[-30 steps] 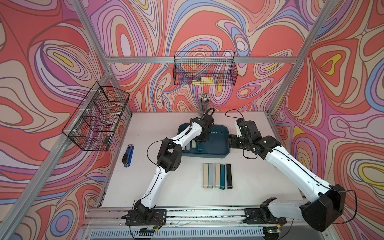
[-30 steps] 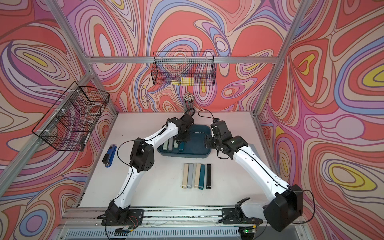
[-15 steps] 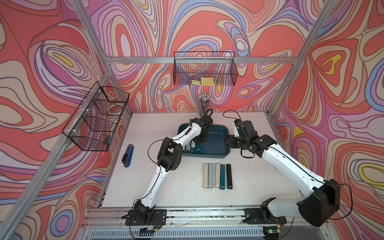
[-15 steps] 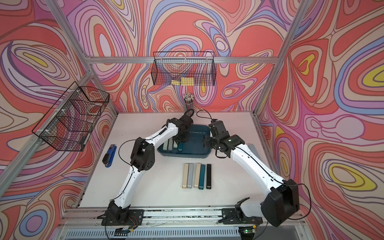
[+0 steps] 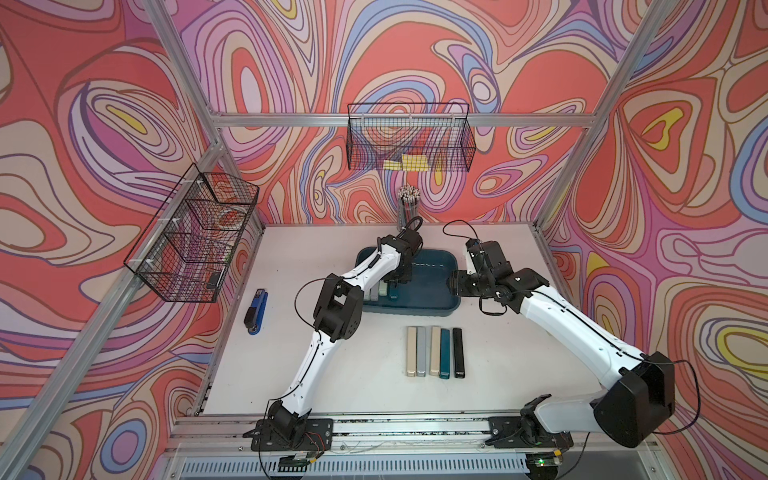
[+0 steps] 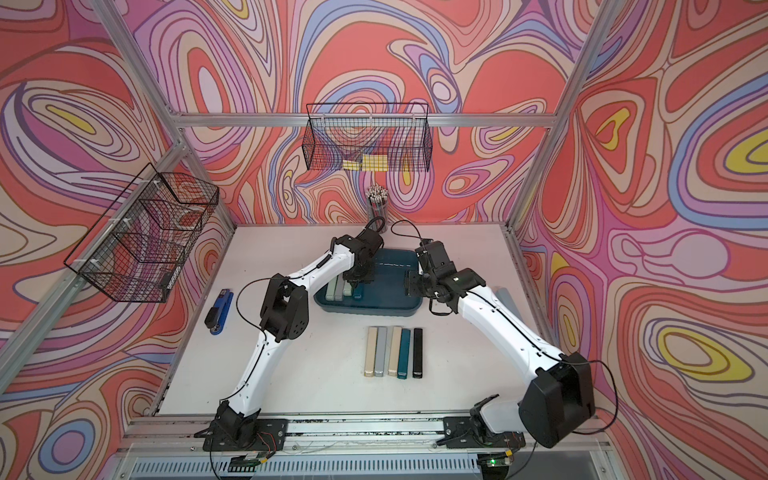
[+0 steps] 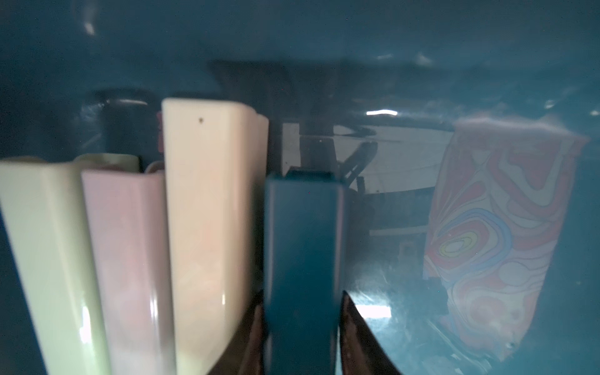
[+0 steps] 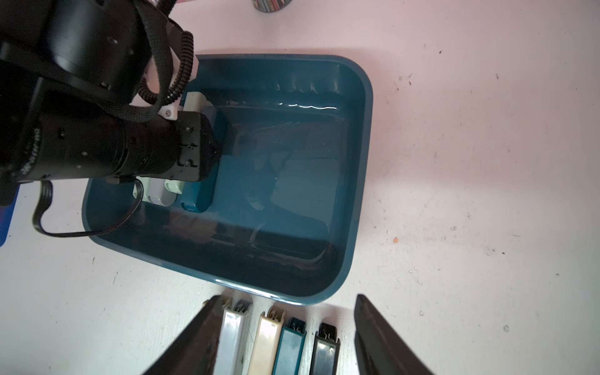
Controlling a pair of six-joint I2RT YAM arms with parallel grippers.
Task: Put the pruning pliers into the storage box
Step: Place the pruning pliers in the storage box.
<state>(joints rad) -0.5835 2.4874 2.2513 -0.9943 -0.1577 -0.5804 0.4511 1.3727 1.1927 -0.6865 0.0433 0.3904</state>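
Observation:
The storage box point(image 5: 415, 311) is a dark teal tray at the middle back of the table. Three pale pruning pliers point(image 7: 207, 211) lie side by side in it, and a dark teal one point(image 7: 302, 243) rests beside them. My left gripper point(image 7: 302, 293) reaches down into the box. Its fingers stand just parted, close on either side of the dark teal bar. Five more pruning pliers point(image 5: 434, 351) lie in a row on the table in front of the box. They are beige, grey, beige, dark teal and black. My right gripper point(image 8: 287, 297) hangs open at the box's right end, holding nothing.
A blue-and-black stapler point(image 5: 256, 311) lies at the table's left. A cup of pencils point(image 5: 408, 208) stands behind the box. Black wire baskets hang on the left wall point(image 5: 195, 237) and the back wall point(image 5: 409, 143). My left arm crosses the box's left end.
My left gripper's fingers have eased apart around the dark teal bar, which now rests in the box. My right gripper has drifted slightly left toward the box and opened a little.

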